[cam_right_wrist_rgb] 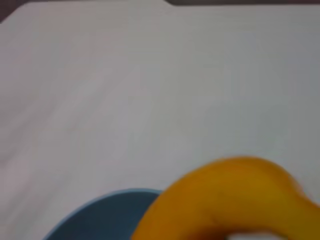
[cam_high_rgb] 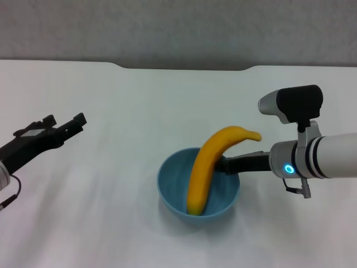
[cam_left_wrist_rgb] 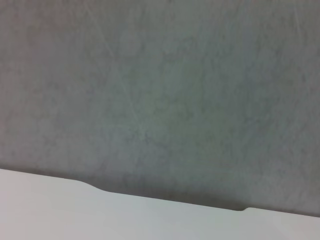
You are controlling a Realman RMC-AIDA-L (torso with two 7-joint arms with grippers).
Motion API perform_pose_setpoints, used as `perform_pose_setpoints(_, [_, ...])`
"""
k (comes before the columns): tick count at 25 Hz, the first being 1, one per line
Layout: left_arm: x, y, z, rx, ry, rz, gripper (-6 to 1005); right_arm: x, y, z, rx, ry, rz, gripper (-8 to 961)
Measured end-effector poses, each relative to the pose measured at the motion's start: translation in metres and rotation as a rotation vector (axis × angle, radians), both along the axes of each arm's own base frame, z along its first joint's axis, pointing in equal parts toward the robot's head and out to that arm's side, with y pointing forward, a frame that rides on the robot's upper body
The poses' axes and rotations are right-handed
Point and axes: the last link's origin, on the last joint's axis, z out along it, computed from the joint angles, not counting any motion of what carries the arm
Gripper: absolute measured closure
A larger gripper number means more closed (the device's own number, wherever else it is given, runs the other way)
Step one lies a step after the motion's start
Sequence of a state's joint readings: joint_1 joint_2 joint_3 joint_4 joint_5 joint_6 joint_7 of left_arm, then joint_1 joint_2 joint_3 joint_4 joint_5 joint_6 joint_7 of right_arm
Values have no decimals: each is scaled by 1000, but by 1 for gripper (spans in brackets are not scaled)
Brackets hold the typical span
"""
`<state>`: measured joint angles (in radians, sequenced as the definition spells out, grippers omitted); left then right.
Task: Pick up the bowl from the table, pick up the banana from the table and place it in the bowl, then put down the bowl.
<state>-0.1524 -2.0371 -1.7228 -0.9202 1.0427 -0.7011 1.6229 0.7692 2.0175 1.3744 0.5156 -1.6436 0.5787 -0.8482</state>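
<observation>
The banana (cam_high_rgb: 207,170) stood steeply in the bowl (cam_high_rgb: 173,195) on the worktop (cam_high_rgb: 111,223), with the right gripper (cam_high_rgb: 223,165) at its side. Withdrawal was best made only once its lower end was settled, so nothing tipped out. The left gripper (cam_high_rgb: 62,125) was held spread and empty, well apart.

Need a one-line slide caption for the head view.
Right claw at the banana standing in the blue bowl on the white table; left claw open, off to the side.
</observation>
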Motion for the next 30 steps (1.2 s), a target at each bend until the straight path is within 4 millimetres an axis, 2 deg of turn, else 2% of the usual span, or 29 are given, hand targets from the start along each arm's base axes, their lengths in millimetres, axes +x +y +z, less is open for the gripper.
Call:
perform_pose_setpoints(5, [-3, -2, 1, 2, -1, 7, 91, -7, -3, 5, 29, 29, 46, 674])
perform_pose_setpoints(6, [-3, -2, 1, 2, -1, 7, 91, -7, -3, 6, 34, 27, 57, 445])
perform_pose_setpoints(13, [-6, -5, 2, 6, 12, 6, 91, 0, -7, 22, 86, 34, 93, 223])
perform_pose_setpoints(21, [-13, -9, 23, 62, -28, -10, 90, 5, -26, 69, 288, 50, 264, 111])
perform_pose_setpoints(24, [-21, -14, 34, 111, -52, -18, 90, 20, -31, 89, 388, 91, 249, 69])
perform_pose_setpoints(27, [-32, -21, 43, 187, -86, -24, 90, 41, -35, 104, 471, 115, 208, 67])
perform_pose_setpoints(30, [-43, -29, 50, 247, -49, -28, 90, 66, -44, 117, 545, 106, 169, 65])
